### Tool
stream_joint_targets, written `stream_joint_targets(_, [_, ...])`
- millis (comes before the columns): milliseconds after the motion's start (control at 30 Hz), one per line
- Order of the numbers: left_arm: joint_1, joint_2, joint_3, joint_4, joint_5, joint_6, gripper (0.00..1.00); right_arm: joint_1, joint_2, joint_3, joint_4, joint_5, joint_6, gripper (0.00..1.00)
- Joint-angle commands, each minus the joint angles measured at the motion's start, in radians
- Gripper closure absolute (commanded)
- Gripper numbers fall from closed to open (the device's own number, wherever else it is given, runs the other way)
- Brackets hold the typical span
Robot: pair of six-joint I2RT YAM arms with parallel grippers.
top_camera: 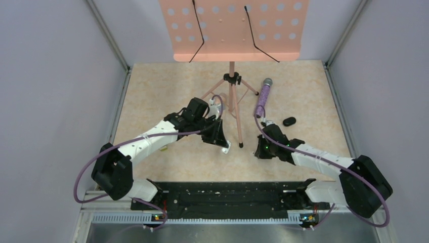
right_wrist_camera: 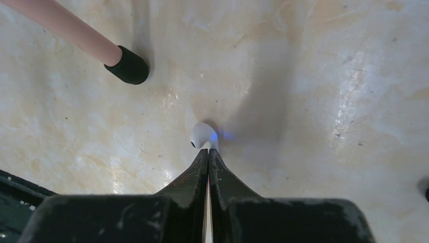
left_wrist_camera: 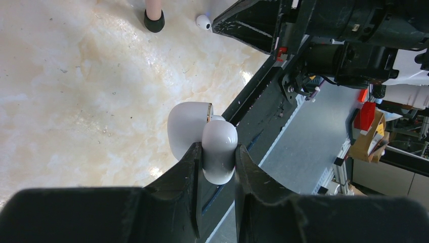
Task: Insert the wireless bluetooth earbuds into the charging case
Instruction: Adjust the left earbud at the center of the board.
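Risk, slip: earbud (right_wrist_camera: 202, 134) likely popping free on the lift, the right gripper (right_wrist_camera: 208, 152) pinching only a sliver of stem at its very tips.
Risk, twist: bud possibly pivoting in so thin a grip and catching on the socket rim.
Risk, case: case (left_wrist_camera: 220, 136) possibly rocking under a downward push, the left gripper (left_wrist_camera: 217, 149) clamping a smooth, rounded body.
Risk, snag: stand foot (right_wrist_camera: 129, 66) standing near, ahead and left of the right tips.
Right gripper: pinching shut on the stem, head poking out just beyond the tips and lying on the table (right_wrist_camera: 329, 76).
Left gripper: squeezing the white hinged case across its body, lid (left_wrist_camera: 184, 124) hanging open beside the left finger.
Case relative to right gripper: sitting well apart, off to its left.
Black oval pebble (top_camera: 289, 121): lying just beyond the right gripper, apart from it.
Second earbud: not showing; case interior not in sight.
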Motion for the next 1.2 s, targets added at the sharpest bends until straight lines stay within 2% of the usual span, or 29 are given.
stream_joint_targets(0, [0.002,-0.014,0.03,0.023,0.011,0.001,1.0,-0.032,-0.101,0.015,-0.032,0.064,0.073,1.0])
stream_joint_targets(100, [0.002,-0.011,0.029,0.023,0.015,0.003,1.0,-0.111,-0.149,-0.021,-0.026,0.017,0.109,1.0])
stream_joint_targets(233, [0.002,-0.017,0.021,0.028,0.016,0.003,1.0,-0.135,-0.198,-0.038,-0.032,0.003,0.116,1.0])
stream_joint_targets(333, [0.002,-0.021,0.013,0.035,0.017,0.003,1.0,-0.112,-0.226,-0.029,-0.029,-0.022,0.091,0.89])
stream_joint_targets(433, [0.002,-0.018,0.013,0.037,0.018,0.002,1.0,-0.035,-0.212,0.007,-0.04,0.007,0.061,0.7])
stream_joint_targets(500, [0.002,-0.015,0.013,0.041,0.02,-0.001,1.0,0.005,-0.159,0.032,-0.049,0.038,0.051,0.66])
stream_joint_targets(667, [0.002,-0.021,0.014,0.042,0.018,-0.005,1.0,0.052,-0.04,0.058,-0.03,0.087,0.051,0.66])
stream_joint_targets(833, [0.002,-0.03,0.004,0.038,0.012,-0.002,1.0,0.062,0.018,0.075,-0.035,0.156,0.044,0.69])
stream_joint_targets(1167, [0.002,-0.026,0.009,0.043,0.015,-0.005,1.0,0.087,0.132,0.108,-0.019,0.202,0.038,0.76])
